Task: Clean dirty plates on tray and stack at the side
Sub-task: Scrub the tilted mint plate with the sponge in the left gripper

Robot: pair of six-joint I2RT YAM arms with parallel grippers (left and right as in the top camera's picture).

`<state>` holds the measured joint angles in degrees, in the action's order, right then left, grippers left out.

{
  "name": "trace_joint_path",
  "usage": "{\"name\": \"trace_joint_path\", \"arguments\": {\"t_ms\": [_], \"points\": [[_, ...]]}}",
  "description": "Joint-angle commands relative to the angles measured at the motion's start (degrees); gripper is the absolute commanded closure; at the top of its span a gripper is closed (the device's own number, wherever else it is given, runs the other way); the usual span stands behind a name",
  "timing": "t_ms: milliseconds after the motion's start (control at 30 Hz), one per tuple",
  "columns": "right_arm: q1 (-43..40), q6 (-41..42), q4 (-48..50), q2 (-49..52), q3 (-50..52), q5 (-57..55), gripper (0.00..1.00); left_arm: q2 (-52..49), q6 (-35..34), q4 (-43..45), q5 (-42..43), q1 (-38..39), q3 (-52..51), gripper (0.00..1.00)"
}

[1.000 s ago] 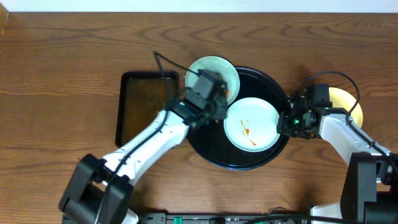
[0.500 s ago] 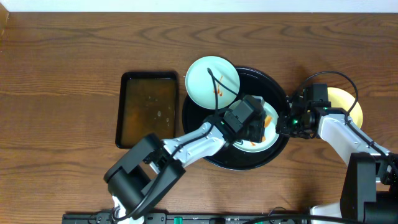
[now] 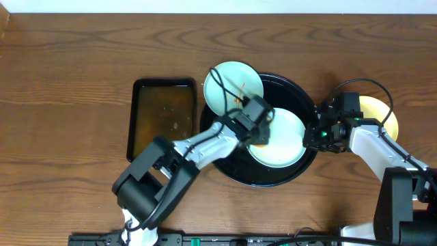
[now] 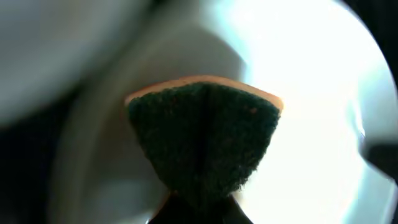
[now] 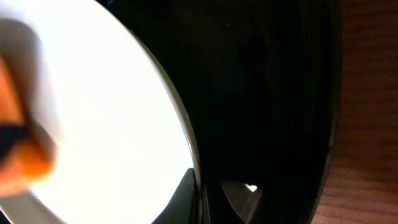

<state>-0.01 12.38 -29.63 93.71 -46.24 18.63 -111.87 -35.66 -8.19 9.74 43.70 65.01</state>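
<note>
Plate (image 3: 285,145) in round tray (image 3: 263,176); second plate (image 3: 224,85) on its far-left rim; third plate (image 3: 382,109) right; rectangular tray (image 3: 164,117) left

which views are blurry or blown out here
Left wrist: sponge fairly sharp, the plate behind it blurred and glaring white at right. Right wrist: plate blown out, tray nearly black. Overhead: sharp, evenly lit.

Table (image 3: 68,61): dark reddish-brown wood with a strong wavy grain running left to right. It fills nearly the whole overhead frame.
Pale strip (image 3: 218,5) along the top edge, off-white, beyond the table's far edge. Wall or floor, cannot tell.
Small tan patch (image 3: 3,26) at upper left.
Light even, shadows soft.
Right wrist view: the same wood down the right edge.
</note>
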Motion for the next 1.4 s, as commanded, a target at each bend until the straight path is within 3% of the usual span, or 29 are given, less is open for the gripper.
{"name": "trace_joint_path", "arguments": {"t_ms": [0,100,333,800,1033,1367], "points": [[0.5,-0.9,-0.2,0.4,0.2,0.9,0.99,-0.1,2.6,-0.6,-1.2,-3.0,0.3,0.92],[0.5,-0.9,-0.2,0.4,0.2,0.9,0.99,2.4,4.5,-1.2,4.7,-2.8,0.5,0.93],[0.5,-0.9,-0.2,0.4,0.2,0.9,0.99,8.6,9.7,-1.0,5.0,-0.3,0.5,0.93],[0.5,-0.9,-0.2,0.4,0.2,0.9,0.99,0.4,10.6,5.5,1.0,2.7,0.5,0.93],[0.5,-0.9,-0.3,0.4,0.2,0.9,0.99,-1.5,10.6,-1.1,-9.3,0.8,0.5,0.92],[0.5,-0.9,-0.1,0.4,0.2,0.9,0.99,6.8,13.6,-5.6,-9.1,-2.5,0.5,0.93]]}}
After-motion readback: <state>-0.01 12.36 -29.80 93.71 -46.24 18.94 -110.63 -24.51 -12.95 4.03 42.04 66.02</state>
